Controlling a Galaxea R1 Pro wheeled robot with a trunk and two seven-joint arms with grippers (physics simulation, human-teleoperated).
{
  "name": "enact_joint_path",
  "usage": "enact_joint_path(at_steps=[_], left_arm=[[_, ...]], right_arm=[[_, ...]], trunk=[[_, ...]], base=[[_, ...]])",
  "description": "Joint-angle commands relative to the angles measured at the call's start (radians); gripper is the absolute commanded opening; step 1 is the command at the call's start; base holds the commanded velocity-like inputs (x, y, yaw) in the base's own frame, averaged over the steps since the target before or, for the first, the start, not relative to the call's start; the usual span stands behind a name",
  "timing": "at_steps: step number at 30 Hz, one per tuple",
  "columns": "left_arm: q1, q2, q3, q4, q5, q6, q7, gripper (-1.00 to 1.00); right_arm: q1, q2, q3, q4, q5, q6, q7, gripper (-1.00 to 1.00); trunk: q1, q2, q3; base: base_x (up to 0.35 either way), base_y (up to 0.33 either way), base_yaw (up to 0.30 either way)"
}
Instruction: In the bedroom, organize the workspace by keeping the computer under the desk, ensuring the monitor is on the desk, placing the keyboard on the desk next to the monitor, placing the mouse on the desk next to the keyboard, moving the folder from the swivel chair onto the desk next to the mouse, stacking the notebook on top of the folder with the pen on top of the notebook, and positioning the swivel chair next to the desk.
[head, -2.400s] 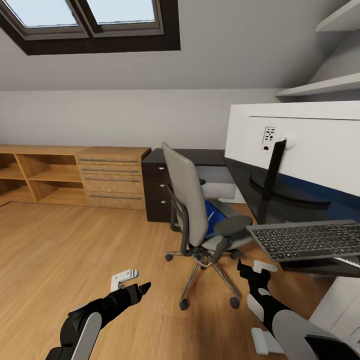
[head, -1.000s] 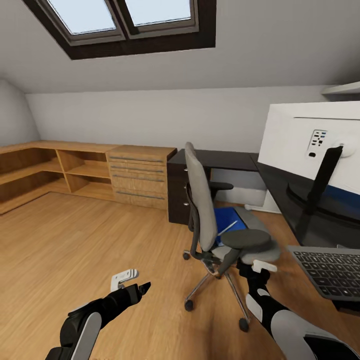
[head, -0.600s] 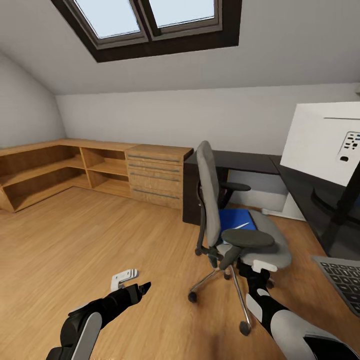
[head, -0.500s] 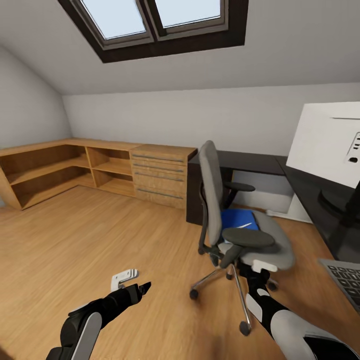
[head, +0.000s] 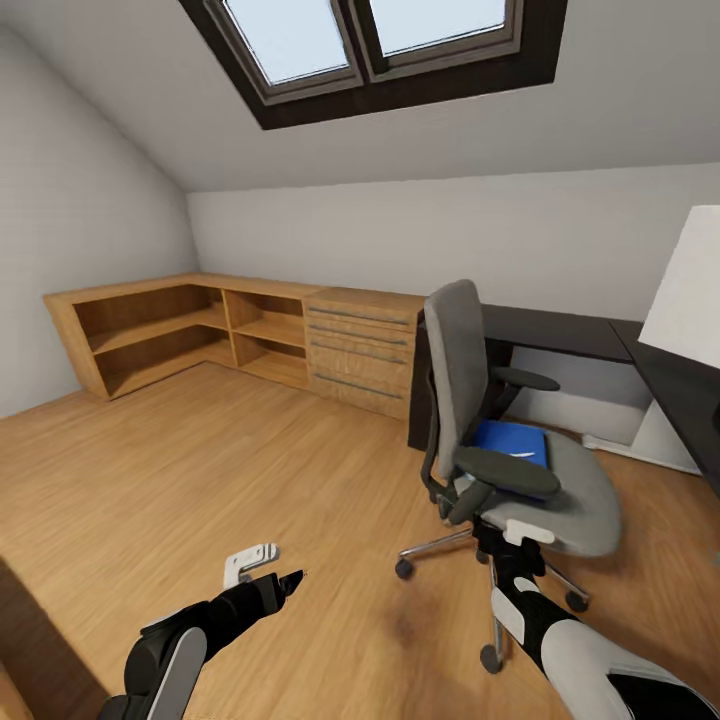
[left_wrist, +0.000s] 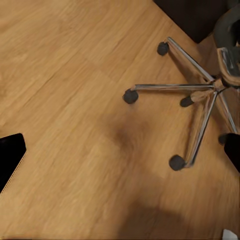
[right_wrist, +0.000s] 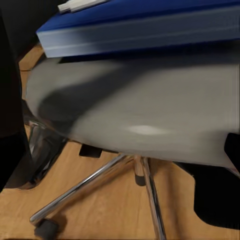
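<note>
The swivel chair (head: 560, 505), grey with black armrests, stands on the wood floor in front of the desk (head: 565, 330), its tall back at the left. The blue folder (head: 512, 442) lies flat on its seat with the white pen (head: 521, 457) on top. A white corner of the monitor (head: 692, 295) shows at the right edge. My left gripper (head: 270, 572) hangs open over bare floor, left of the chair. My right gripper (head: 505, 537) is open just below the seat's front edge. The right wrist view looks across at the folder (right_wrist: 150, 25), pen (right_wrist: 80, 5) and seat (right_wrist: 150, 100).
A low light-wood cabinet (head: 250, 335) with open shelves and drawers runs along the back wall and into the left corner. The chair's chrome star base (left_wrist: 200, 90) and casters spread over the floor near my arms. Open floor lies to the left.
The whole view has swung left, so the keyboard and most of the monitor have slid out at the right. Both arms hold the same pose; the chair and folder have not moved.
</note>
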Motion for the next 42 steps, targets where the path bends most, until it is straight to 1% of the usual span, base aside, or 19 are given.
enact_joint_path(at_steps=[1,20,35,42], left_arm=[[-0.001,0.000,-0.001,0.000,0.010,0.004,0.009,1.00],[-0.001,-0.002,-0.002,0.000,0.010,0.003,0.008,1.00],[-0.001,-0.002,-0.002,0.000,0.010,0.003,0.009,1.00],[-0.001,-0.002,-0.002,0.000,0.010,0.002,0.009,1.00]], right_arm=[[-0.001,0.000,0.004,0.001,-0.009,-0.005,0.003,1.00],[-0.001,0.000,0.004,0.001,-0.008,-0.005,0.003,1.00],[-0.001,0.000,0.004,0.001,-0.004,-0.005,0.003,1.00],[-0.001,0.000,0.004,0.001,-0.003,-0.005,0.003,1.00]], trunk=[[0.000,0.000,-0.001],[0.000,0.000,-0.001],[0.000,0.000,-0.001],[0.000,0.000,-0.001]], base=[[0.000,0.000,0.273],[0.000,0.000,0.266],[0.002,0.000,0.031],[0.132,0.050,0.000]])
